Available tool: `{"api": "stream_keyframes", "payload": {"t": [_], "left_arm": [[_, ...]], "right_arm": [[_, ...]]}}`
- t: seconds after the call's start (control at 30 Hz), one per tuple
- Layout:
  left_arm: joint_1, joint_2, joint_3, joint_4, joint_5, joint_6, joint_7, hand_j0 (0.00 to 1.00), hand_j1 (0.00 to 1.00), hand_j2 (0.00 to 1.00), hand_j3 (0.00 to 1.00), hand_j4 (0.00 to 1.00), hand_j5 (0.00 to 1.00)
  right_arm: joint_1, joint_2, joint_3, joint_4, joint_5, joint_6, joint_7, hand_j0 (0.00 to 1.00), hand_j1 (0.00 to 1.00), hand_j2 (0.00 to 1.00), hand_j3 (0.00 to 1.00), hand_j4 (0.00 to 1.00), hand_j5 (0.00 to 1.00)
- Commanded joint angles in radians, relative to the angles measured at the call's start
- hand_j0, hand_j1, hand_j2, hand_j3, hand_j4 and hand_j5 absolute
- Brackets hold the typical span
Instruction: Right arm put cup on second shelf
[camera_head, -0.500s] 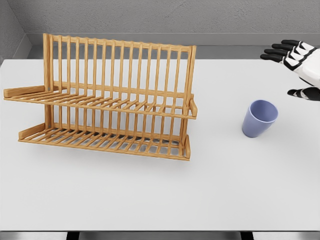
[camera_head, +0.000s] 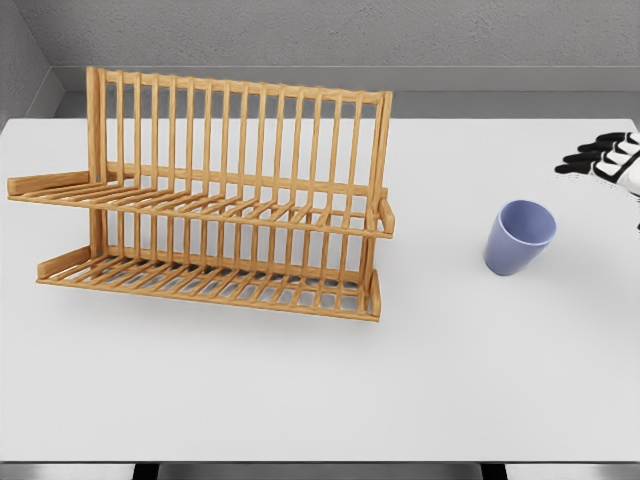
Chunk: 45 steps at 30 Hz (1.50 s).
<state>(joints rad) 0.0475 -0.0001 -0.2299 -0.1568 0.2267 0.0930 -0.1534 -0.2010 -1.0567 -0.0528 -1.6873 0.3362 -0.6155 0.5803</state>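
A lavender-blue cup (camera_head: 519, 236) stands upright on the white table (camera_head: 320, 390), right of centre. A wooden two-tier dish rack (camera_head: 215, 195) with slatted shelves and a tall slatted back occupies the left half. Its upper shelf (camera_head: 200, 205) and lower shelf (camera_head: 210, 285) hold nothing. My right hand (camera_head: 606, 156) shows only partly at the right edge, up and to the right of the cup and apart from it. Its black-tipped fingers (camera_head: 585, 150) are spread and hold nothing. The left arm is out of sight.
A grey wall runs along the back of the table. The table's front edge lies near the bottom of the picture. Between the rack's right end and the cup is bare tabletop.
My right hand has dropped lower and slid toward the right edge, so less of it shows. The cup and the rack have not moved.
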Motion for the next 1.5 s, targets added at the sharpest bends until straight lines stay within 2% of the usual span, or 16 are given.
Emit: {"api": "stream_keyframes", "payload": {"t": [0.0,0.03,0.07,0.17,0.23,0.33,0.43,0.63,0.77,0.9,1.17,1.23,1.27,1.33,1.4,1.47], "left_arm": [[0.000,0.000,0.000,0.000,0.000,-0.001,0.000,1.00,1.00,1.00,1.00,1.00,1.00],[0.002,0.000,0.000,0.000,0.000,0.001,0.000,1.00,1.00,1.00,1.00,1.00,1.00],[0.002,0.000,0.000,0.000,0.000,0.001,0.000,1.00,1.00,1.00,1.00,1.00,1.00],[0.000,0.000,0.000,0.000,0.000,0.001,0.000,1.00,1.00,1.00,1.00,1.00,1.00],[0.002,0.000,0.000,0.000,0.000,0.001,0.000,1.00,1.00,1.00,1.00,1.00,1.00],[0.002,0.000,0.000,0.000,0.000,0.001,-0.002,1.00,1.00,1.00,1.00,1.00,1.00],[0.000,0.000,0.000,0.000,0.000,0.001,-0.002,1.00,1.00,1.00,1.00,1.00,1.00],[0.000,0.000,0.000,0.000,0.000,-0.001,0.000,1.00,1.00,1.00,1.00,1.00,1.00],[0.002,0.000,0.000,0.000,0.000,0.001,0.000,1.00,1.00,1.00,1.00,1.00,1.00],[0.002,0.000,0.000,0.000,0.000,0.001,0.000,1.00,1.00,1.00,1.00,1.00,1.00],[0.000,0.000,-0.002,0.000,0.000,-0.001,0.000,1.00,1.00,1.00,1.00,1.00,1.00],[0.000,0.000,0.000,0.000,0.000,0.001,-0.002,1.00,1.00,1.00,1.00,1.00,1.00],[0.002,0.000,0.000,0.000,0.000,0.001,0.000,1.00,1.00,1.00,1.00,1.00,1.00],[0.002,0.000,0.000,0.000,0.000,-0.001,0.000,1.00,1.00,1.00,1.00,1.00,1.00],[0.000,0.000,0.000,0.000,0.000,0.001,0.000,1.00,1.00,1.00,1.00,1.00,1.00],[0.000,0.000,0.000,0.000,0.000,-0.001,0.000,1.00,1.00,1.00,1.00,1.00,1.00]], "right_arm": [[-0.024,0.027,0.089,0.038,-0.003,0.005,0.031,1.00,1.00,1.00,1.00,1.00,1.00],[-0.101,0.047,0.195,0.075,-0.003,0.005,0.031,1.00,1.00,1.00,1.00,1.00,1.00],[-0.132,0.049,0.261,0.098,0.000,0.005,0.031,1.00,1.00,1.00,1.00,1.00,1.00],[-0.136,0.049,0.323,0.118,0.004,0.005,0.031,1.00,1.00,1.00,1.00,1.00,1.00],[-0.159,0.050,0.327,0.155,0.006,0.005,0.031,1.00,1.00,1.00,1.00,1.00,1.00],[-0.184,0.066,0.340,0.172,0.006,0.005,0.031,1.00,1.00,1.00,1.00,1.00,1.00],[-0.276,0.092,0.421,0.221,0.006,0.005,0.031,1.00,1.00,1.00,1.00,1.00,1.00],[-0.281,0.093,0.432,0.212,0.007,0.005,0.031,1.00,1.00,1.00,1.00,1.00,1.00],[-0.291,0.107,0.507,0.213,0.007,0.005,0.031,1.00,1.00,1.00,1.00,1.00,1.00],[-0.305,0.113,0.530,0.222,0.007,0.005,0.031,1.00,1.00,1.00,1.00,1.00,1.00],[-0.319,0.112,0.541,0.221,0.007,0.005,0.031,1.00,1.00,1.00,1.00,1.00,1.00],[-0.321,0.112,0.541,0.218,0.006,0.005,0.031,0.92,0.92,0.92,0.92,0.92,0.92],[-0.321,0.112,0.541,0.218,0.006,0.005,0.031,0.85,0.85,0.85,0.85,0.85,0.85],[-0.321,0.112,0.541,0.210,0.004,0.005,0.031,0.81,0.81,0.81,0.81,0.81,0.81],[-0.319,0.112,0.542,0.212,0.004,0.005,0.031,0.63,0.63,0.63,0.63,0.63,0.63],[-0.319,0.112,0.542,0.210,0.003,0.005,0.031,0.59,0.59,0.59,0.59,0.59,0.59]]}}
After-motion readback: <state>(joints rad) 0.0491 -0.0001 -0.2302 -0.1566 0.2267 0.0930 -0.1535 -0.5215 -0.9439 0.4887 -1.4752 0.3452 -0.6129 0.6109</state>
